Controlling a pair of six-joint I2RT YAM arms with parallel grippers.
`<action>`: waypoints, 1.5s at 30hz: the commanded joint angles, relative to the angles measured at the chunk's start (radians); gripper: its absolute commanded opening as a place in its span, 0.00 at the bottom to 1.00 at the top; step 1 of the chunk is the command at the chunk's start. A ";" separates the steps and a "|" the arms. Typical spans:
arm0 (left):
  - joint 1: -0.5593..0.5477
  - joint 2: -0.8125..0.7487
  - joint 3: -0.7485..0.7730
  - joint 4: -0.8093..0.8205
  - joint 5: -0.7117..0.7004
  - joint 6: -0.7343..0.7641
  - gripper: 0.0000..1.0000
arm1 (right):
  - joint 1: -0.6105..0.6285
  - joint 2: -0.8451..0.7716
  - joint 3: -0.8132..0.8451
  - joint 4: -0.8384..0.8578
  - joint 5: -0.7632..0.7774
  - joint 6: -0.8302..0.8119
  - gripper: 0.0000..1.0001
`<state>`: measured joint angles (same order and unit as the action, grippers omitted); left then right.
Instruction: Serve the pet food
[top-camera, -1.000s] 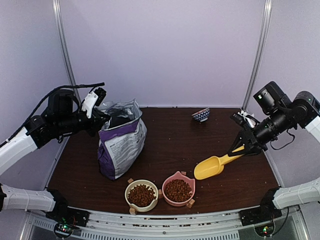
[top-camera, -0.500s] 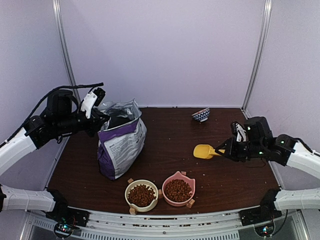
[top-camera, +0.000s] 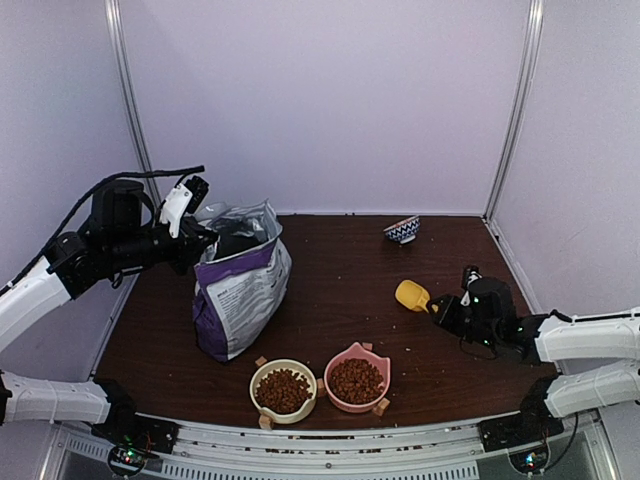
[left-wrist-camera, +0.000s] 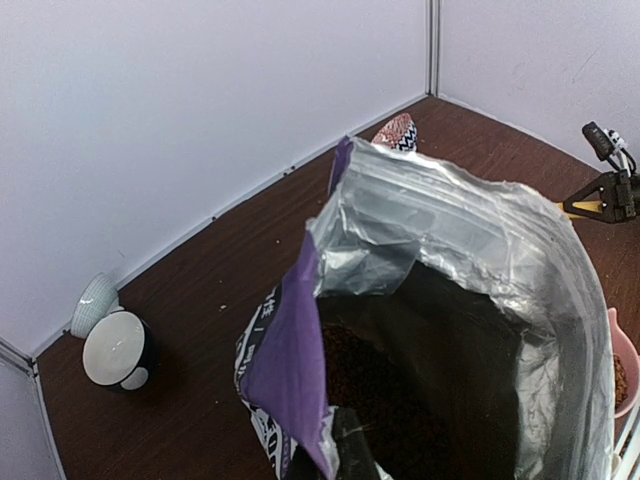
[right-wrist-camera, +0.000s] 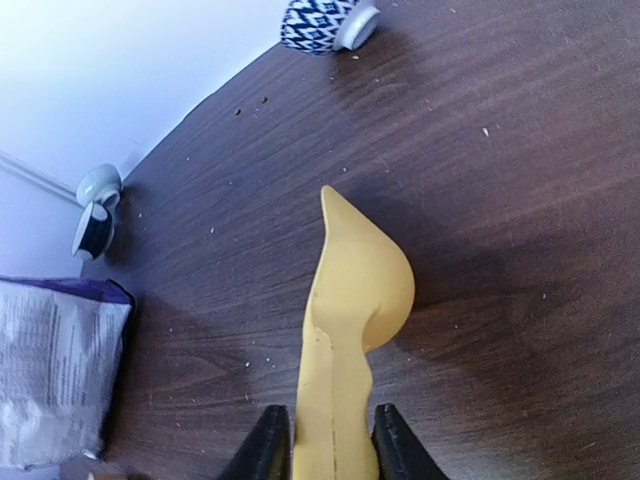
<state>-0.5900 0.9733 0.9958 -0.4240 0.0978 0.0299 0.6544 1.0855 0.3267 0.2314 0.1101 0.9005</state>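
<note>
- Left gripper (top-camera: 203, 236) is pinching the bag (top-camera: 240, 295) rim, fingers together.
- Right gripper (right-wrist-camera: 332, 440) is clamping the scoop (right-wrist-camera: 355, 285) handle; its long axis is pointing away along the worktop (top-camera: 340, 270).
- Kibble (top-camera: 283, 388) is sitting in the cream bowl (top-camera: 256, 380) and pink bowl (top-camera: 383, 372), left of that gripper, the nearer one.

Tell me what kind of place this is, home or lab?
Probably a lab test booth: plain panel walls, metal posts, and a dark table staged with a purple bag, cream bowl and pink bowl of kibble.

Print on the purple bag (top-camera: 240, 295) seems too blurred to read.
</note>
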 joint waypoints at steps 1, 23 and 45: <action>0.008 -0.002 0.012 0.094 0.015 -0.006 0.00 | -0.005 0.040 -0.027 0.122 0.034 0.013 0.43; 0.008 0.041 0.137 0.015 0.008 -0.187 0.00 | 0.028 -0.064 0.491 -0.647 0.120 -0.155 1.00; 0.008 0.044 0.154 -0.017 0.034 -0.260 0.00 | 0.410 0.735 1.493 -0.765 -0.116 -0.082 0.54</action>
<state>-0.5896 1.0401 1.1019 -0.5323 0.1257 -0.2302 1.0443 1.7805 1.7557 -0.4355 0.0158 0.8276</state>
